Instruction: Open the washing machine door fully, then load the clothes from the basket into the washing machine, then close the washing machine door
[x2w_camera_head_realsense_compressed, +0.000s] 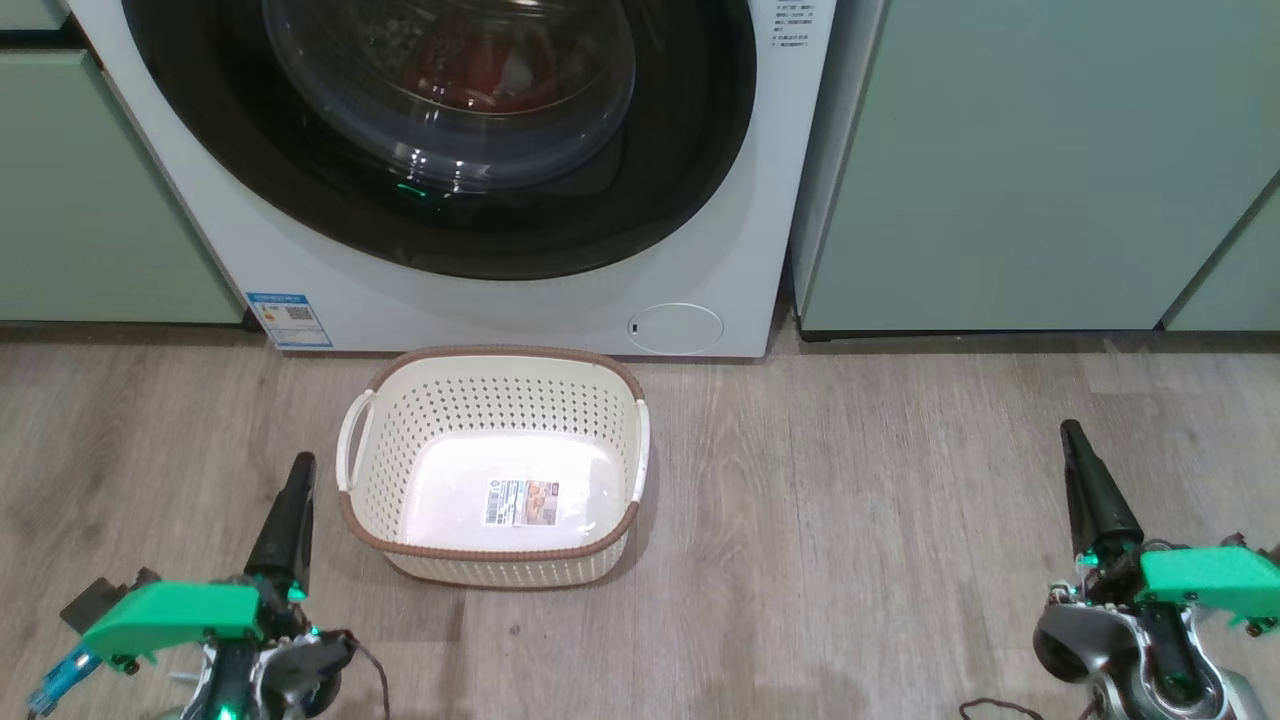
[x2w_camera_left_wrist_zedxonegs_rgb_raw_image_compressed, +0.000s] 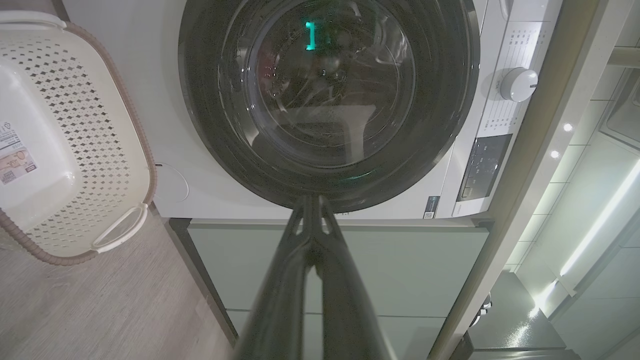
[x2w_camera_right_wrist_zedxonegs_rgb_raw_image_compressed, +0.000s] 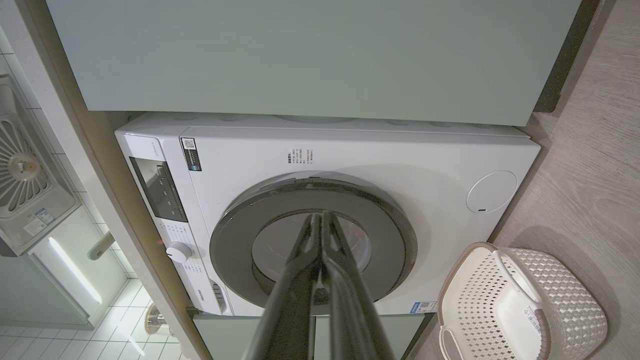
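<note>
The washing machine (x2w_camera_head_realsense_compressed: 300, 270) is a smooth white box standing on the floor (x2w_camera_head_realsense_compressed: 850, 500) of grey wood-grain planks, between flat pale green cabinets (x2w_camera_head_realsense_compressed: 1000, 160). The washing machine door (x2w_camera_head_realsense_compressed: 450, 130) lies closed against its front: a wide glossy black ring around a bulging clear glass bowl. The head view cuts off its top. Through the glass the clothes (x2w_camera_head_realsense_compressed: 470, 65) show as a dim red patch with a little white, blurred by reflections.

Low on the front are a round filter cover (x2w_camera_head_realsense_compressed: 675, 328) and a blue energy sticker (x2w_camera_head_realsense_compressed: 289, 318). The sticker's print, and the small writing at the upper right of the front, are too small to read.

The basket (x2w_camera_head_realsense_compressed: 500, 400) stands on the floor just in front of the machine, below the door. It is cream perforated plastic, a rounded rectangle with a brown woven-look rim and white side handles. A paper label (x2w_camera_head_realsense_compressed: 521, 502) lies on its smooth base, the text illegible.

The left jaws' dark tapered fingers (x2w_camera_head_realsense_compressed: 285, 520) are pressed together on nothing, just left of the basket. The right jaws' fingers (x2w_camera_head_realsense_compressed: 1095, 490) are likewise closed on nothing, well apart at the floor's right side. Each sits on a bright green plastic mount (x2w_camera_head_realsense_compressed: 170, 610).
</note>
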